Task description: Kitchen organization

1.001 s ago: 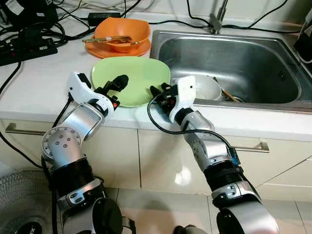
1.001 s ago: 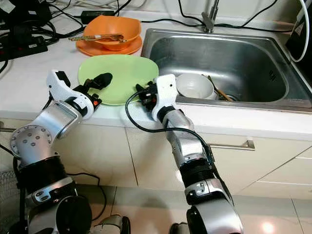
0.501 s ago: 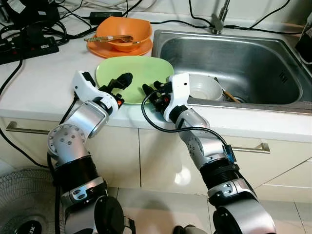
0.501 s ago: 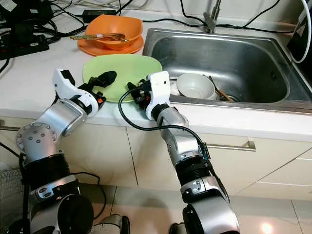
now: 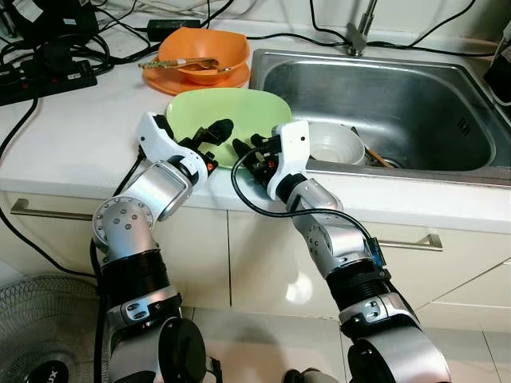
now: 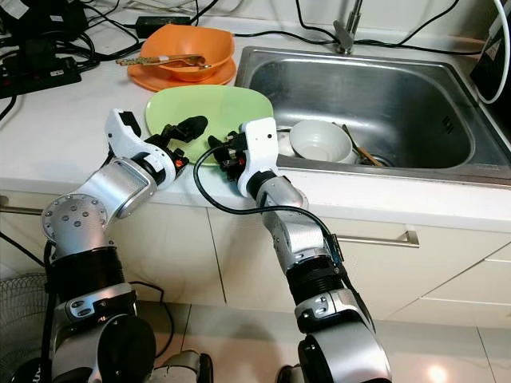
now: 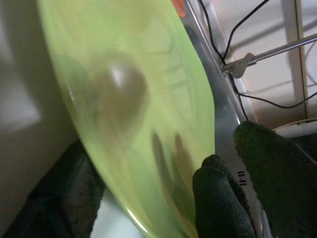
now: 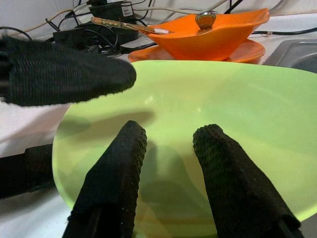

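A robot stands at a white kitchen surface (image 5: 72,144) with both silver arms reaching toward a light green plate (image 5: 239,112) that lies in the upper middle of the frame, just left of a steel sink (image 5: 383,104). The left end effector (image 5: 209,134) is at the plate's near left edge, one black finger lying over the top of the plate; in the left wrist view a second finger (image 7: 69,188) sits beneath the rim (the plate looks tilted and slightly raised there), but its fingers still appear open around the plate's edge. The right end effector (image 5: 249,153) is at the plate's near right edge, beside the sink's front corner; in the right wrist view its two fingers (image 8: 114,173) stand apart over the green surface, and whether they actually touch the plate cannot be told. Behind the green plate, toward the top of the frame, an orange bowl (image 5: 204,49) rests on an orange plate (image 5: 200,80), with utensils (image 5: 176,64) laid across the bowl. Inside the sink, at its near left corner, sits a white bowl (image 5: 335,142) with chopsticks (image 5: 369,153) just beside it. Black cables and a power strip (image 5: 44,80) lie in the upper left of the frame. A tap (image 5: 358,32) rises behind the sink.
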You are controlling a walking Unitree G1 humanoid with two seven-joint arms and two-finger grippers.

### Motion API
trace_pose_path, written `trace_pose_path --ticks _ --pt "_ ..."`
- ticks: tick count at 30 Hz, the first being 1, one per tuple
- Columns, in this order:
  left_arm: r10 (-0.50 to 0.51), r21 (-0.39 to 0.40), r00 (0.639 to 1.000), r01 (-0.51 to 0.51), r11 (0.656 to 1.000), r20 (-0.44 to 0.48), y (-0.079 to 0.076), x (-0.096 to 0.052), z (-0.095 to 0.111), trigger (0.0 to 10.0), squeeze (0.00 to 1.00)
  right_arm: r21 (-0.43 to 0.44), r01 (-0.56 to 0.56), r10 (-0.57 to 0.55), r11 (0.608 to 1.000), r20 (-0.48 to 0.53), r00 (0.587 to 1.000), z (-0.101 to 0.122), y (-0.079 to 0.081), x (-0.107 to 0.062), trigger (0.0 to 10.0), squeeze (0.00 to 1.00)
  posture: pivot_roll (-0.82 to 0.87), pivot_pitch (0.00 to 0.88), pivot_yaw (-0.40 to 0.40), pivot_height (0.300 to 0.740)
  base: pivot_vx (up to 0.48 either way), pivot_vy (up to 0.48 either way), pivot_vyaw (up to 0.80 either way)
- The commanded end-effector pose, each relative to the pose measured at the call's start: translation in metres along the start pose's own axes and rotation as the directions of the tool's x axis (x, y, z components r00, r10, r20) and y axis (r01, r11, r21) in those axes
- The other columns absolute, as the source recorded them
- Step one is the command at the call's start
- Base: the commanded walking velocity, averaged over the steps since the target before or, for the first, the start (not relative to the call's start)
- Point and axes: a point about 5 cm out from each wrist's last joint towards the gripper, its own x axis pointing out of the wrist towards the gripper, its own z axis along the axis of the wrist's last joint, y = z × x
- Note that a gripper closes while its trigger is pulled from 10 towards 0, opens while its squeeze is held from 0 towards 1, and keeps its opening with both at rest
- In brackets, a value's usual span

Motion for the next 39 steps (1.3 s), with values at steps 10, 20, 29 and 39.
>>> trace_pose_path --ticks 10,20,29,39 --pt "0.084 -0.015 0.996 -0.085 0.996 -0.042 0.007 0.008 -0.014 0.0 0.0 0.048 -0.024 0.025 0.999 -0.029 0.999 -0.011 0.012 -0.002 10.0 0.0 0.08 0.093 -0.008 0.718 0.0 0.0 0.0" --pt "0.091 -0.042 0.996 -0.09 0.995 0.017 0.01 0.005 -0.003 0.0 0.0 0.053 -0.021 0.023 0.998 -0.033 0.999 -0.012 0.013 -0.002 10.0 0.0 0.08 0.093 -0.001 0.718 0.0 0.0 0.0" --pt "0.101 -0.051 0.995 -0.1 0.994 0.021 0.011 0.006 -0.001 0.0 0.0 0.063 -0.018 0.02 0.998 -0.025 0.999 -0.011 0.014 -0.002 10.0 0.0 0.07 0.088 0.007 0.718 0.0 0.0 0.0" --pt "0.096 -0.038 0.995 -0.096 0.995 -0.006 0.013 0.007 -0.005 0.0 0.0 0.072 -0.021 0.023 0.997 -0.021 1.0 -0.011 0.016 -0.002 10.0 0.0 0.07 0.086 0.01 0.718 0.0 0.0 0.0"
